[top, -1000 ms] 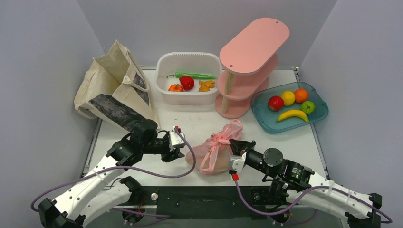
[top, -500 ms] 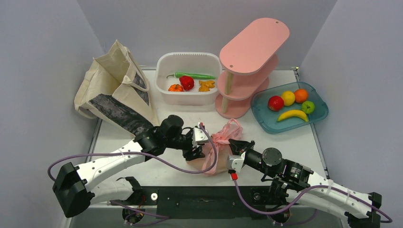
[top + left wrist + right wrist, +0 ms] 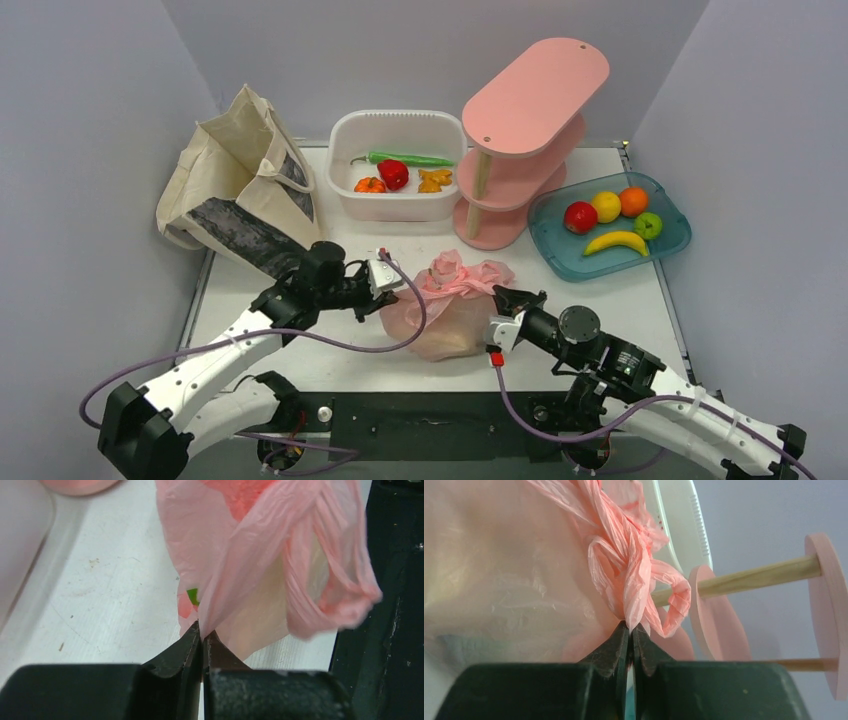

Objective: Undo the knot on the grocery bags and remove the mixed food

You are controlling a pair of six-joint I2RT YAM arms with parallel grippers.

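Early in the task: knot [image 3: 450,272] not yet undone, no food out. Gripping the pink bag [image 3: 445,325] from both sides: clenched with the left tool [image 3: 202,636] on a fold of film at its tips, clenched with the right tool [image 3: 629,627] on a twisted strand just ahead of its tips. Sitting on the table [image 3: 640,300] between the two tools. Reaching in low and nearly level, tips angled toward each other. Canvas tote [image 3: 240,170] well behind the left tool, apparently untouched.

No readable text. Red print on pink bag [image 3: 445,312] crumpled, illegible; tote [image 3: 240,150] patch pattern only.
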